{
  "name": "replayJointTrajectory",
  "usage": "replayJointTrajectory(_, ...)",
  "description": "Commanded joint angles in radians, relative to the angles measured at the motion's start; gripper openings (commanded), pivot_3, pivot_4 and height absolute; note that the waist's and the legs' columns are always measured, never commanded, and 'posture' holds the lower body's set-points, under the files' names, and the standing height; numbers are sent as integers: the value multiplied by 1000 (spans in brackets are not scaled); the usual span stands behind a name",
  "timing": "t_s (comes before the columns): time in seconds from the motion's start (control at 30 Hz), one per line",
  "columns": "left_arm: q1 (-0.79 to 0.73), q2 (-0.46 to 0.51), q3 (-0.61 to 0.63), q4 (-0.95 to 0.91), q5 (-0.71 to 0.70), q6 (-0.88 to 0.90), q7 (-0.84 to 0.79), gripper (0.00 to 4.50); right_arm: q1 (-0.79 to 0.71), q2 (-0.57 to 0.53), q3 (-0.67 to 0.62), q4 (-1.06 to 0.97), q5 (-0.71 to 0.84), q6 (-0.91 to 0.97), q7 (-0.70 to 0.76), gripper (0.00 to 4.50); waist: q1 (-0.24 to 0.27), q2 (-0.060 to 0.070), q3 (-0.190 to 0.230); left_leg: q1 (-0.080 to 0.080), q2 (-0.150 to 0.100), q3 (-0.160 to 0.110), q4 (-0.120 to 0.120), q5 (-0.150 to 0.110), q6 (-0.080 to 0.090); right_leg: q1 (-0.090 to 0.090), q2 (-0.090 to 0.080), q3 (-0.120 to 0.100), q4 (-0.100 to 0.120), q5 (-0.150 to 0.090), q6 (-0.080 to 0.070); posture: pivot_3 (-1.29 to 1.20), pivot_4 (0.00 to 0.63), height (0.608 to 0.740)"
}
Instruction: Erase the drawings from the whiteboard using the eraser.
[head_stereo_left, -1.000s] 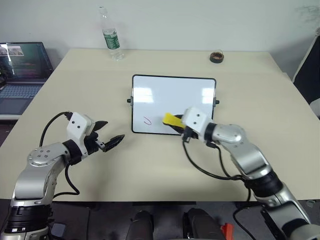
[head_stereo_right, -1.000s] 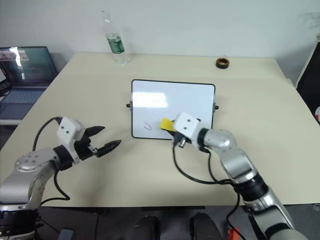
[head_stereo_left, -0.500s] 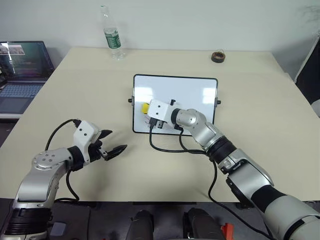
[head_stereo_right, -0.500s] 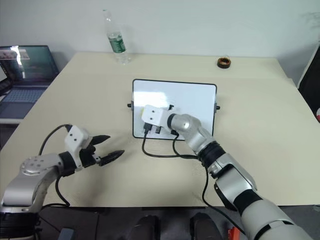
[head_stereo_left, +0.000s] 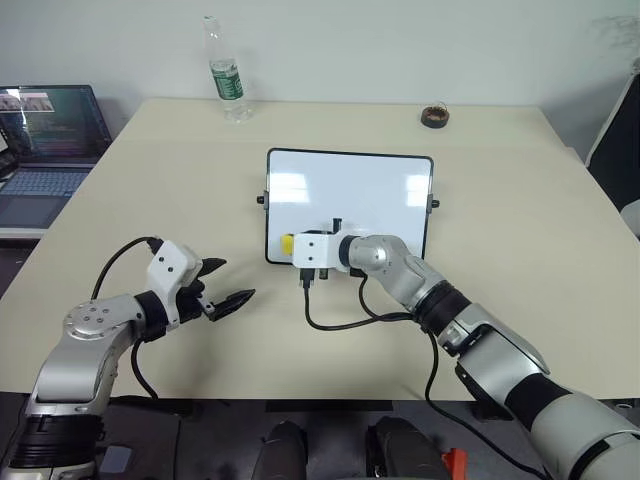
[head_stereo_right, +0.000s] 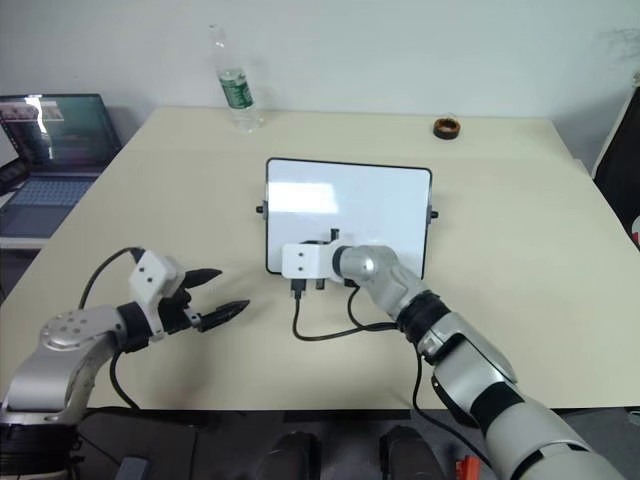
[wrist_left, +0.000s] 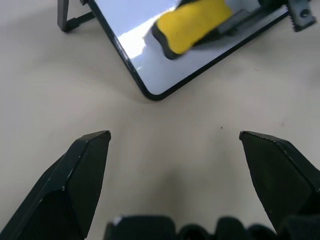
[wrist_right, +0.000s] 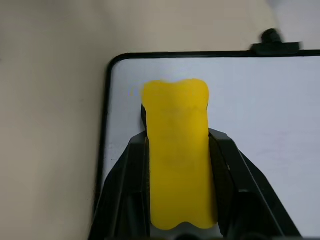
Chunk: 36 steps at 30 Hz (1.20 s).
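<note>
The whiteboard (head_stereo_left: 370, 195) stands tilted in the middle of the table. My right gripper (head_stereo_left: 292, 244) is shut on the yellow eraser (head_stereo_left: 287, 243), which rests on the board's near left corner. In the right wrist view the eraser (wrist_right: 177, 150) sits between the two black fingers (wrist_right: 127, 170), just inside the black frame. No red drawings show on the bare white surface; what lies under the eraser is hidden. My left gripper (head_stereo_left: 234, 279) hovers open over the table, left of and nearer than the board, with nothing between its fingers (wrist_left: 85, 165).
A plastic bottle (head_stereo_left: 224, 70) stands at the far left of the table. A dark tape roll (head_stereo_left: 434, 115) lies at the far right. An open laptop (head_stereo_left: 50, 140) sits on a surface to the table's left. Black cables hang from the right wrist.
My right gripper carried the eraser left along the board's near edge, from the middle to the left corner. The red mark seen there a second ago no longer shows. The left gripper moved only slightly.
</note>
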<state>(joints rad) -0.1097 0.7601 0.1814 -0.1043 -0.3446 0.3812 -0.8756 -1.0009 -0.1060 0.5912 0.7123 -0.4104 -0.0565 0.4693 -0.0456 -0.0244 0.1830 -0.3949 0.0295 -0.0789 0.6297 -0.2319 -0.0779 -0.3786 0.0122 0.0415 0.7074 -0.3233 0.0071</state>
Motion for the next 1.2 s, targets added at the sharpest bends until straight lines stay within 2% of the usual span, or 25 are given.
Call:
replayJointTrajectory(0.03, -11, 3, 4, -16, 1, -18, 0, 4500, -23, -49, -47, 35, -20, 0, -16, 1173, 5, 0, 0, 0, 0, 0, 0, 0, 0, 0, 0, 0, 0, 0, 0, 0, 150, 740)
replayJointTrajectory(0.23, -14, 0, 1, -18, 1, -14, 1, 4500, 46, -108, 0, -30, -25, -28, 142, 1173, 14, 0, 0, 1, 0, 0, 0, 0, 0, 0, 0, 0, 0, 0, 0, 0, 150, 740)
replayJointTrajectory(0.47, -18, -1, -5, -30, -2, -4, 5, 4500, 80, -146, -11, -61, -31, -37, 181, 1171, 13, 0, 0, 2, 0, 0, 0, 0, 0, 1, 0, 0, 1, 0, 0, 0, 150, 740)
replayJointTrajectory(0.53, -19, 0, -6, -30, -3, -4, 5, 4500, 80, -154, -17, -73, -37, -38, 171, 1171, 14, 0, 0, 1, 0, 0, 0, 0, 0, 1, 0, 0, 0, 0, 0, 0, 150, 740)
replayJointTrajectory(0.7, -25, -6, -10, -34, -8, -1, 7, 4500, 60, -152, -98, -130, -28, -16, 30, 1171, 15, 0, 0, 1, 0, 0, 0, 0, 0, 1, 0, 0, 0, 0, 0, 0, 150, 740)
replayJointTrajectory(0.87, -18, -17, -21, -49, -33, 0, -23, 4500, 82, -258, -145, -291, -81, -15, -31, 1171, 18, 0, 0, -2, 0, 0, 0, 0, 0, -1, -1, 0, 0, 0, 0, 0, 150, 740)
replayJointTrajectory(1.03, -80, -46, -55, -62, -40, -2, -35, 4500, 192, -301, -282, -595, 3, 137, 35, 1171, 14, 0, 0, -4, 0, 0, -1, 0, 0, -1, 0, 0, -4, 0, 0, 0, 150, 740)
replayJointTrajectory(1.2, -202, -55, -156, -121, -54, 17, -101, 4500, 445, -252, -554, -1036, 218, 599, 103, 1170, 20, 0, 0, -6, 0, 0, -2, 0, 0, -2, 1, -1, -8, 0, 0, 0, 150, 740)
